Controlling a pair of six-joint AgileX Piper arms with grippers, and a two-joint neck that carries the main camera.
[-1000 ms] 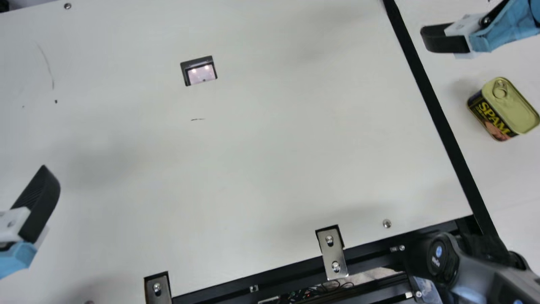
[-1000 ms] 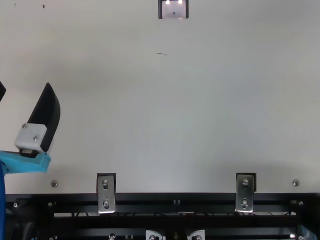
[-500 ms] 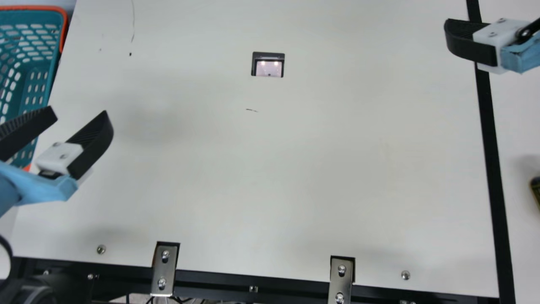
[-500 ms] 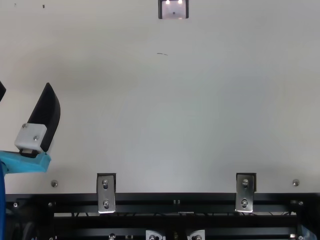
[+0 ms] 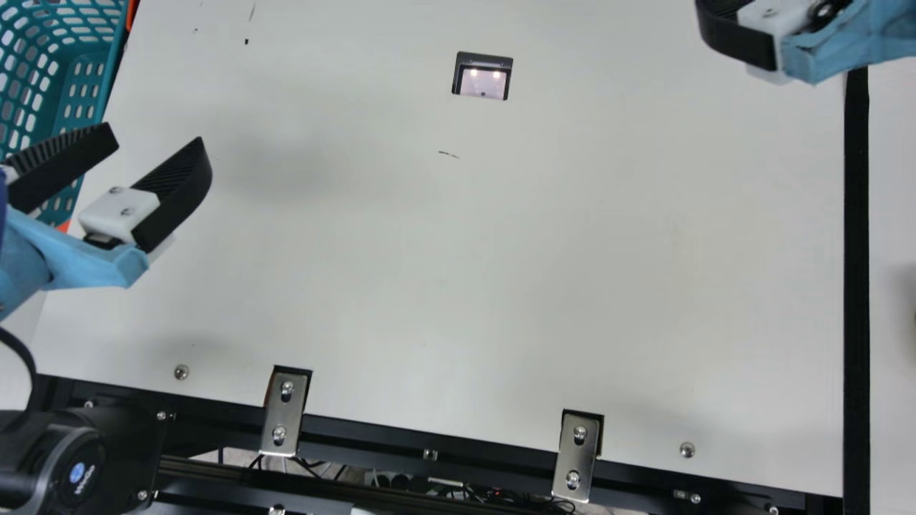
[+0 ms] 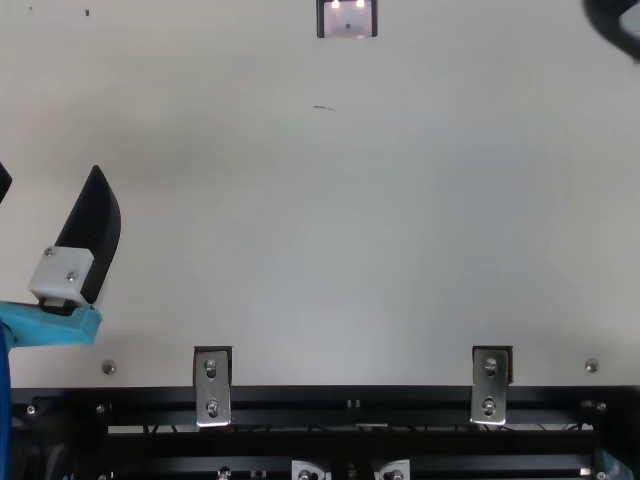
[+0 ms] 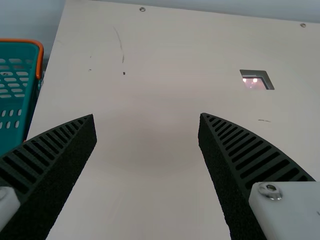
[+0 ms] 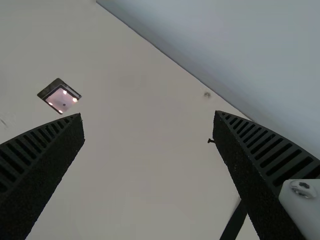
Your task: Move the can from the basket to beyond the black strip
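Apparently, the olive metal can point(image 5: 914, 318) is the mere sliver at the main view's right edge, out past the long black strip point(image 5: 856, 286); so little of it is in the picture that I would call this likely rather than certain. If that reading holds, the can is already where the task wants it. As a sealed tin, it should handle as a stiff, fairly dense little load, in no danger of crushing under a moderate squeeze, though smooth metal could slide between the pads if pinched lightly or off-centre. The best hold would be across two opposite side walls, around mid-height and square to them, rather than on the lid's rim. Both grippers are released: the left gripper point(image 7: 147, 115) has its fingers wide apart with nothing between them, near the teal plastic basket with the orange rim point(image 7: 20, 40), and the right gripper point(image 8: 148, 116) is likewise spread and holding nothing, above the cream table point(image 5: 501, 250). Counting up: one probable can, one basket, one strip, two grippers with two black ribbed fingers each, one square dark-framed opening point(image 5: 483, 75) and two steel brackets along the near edge.
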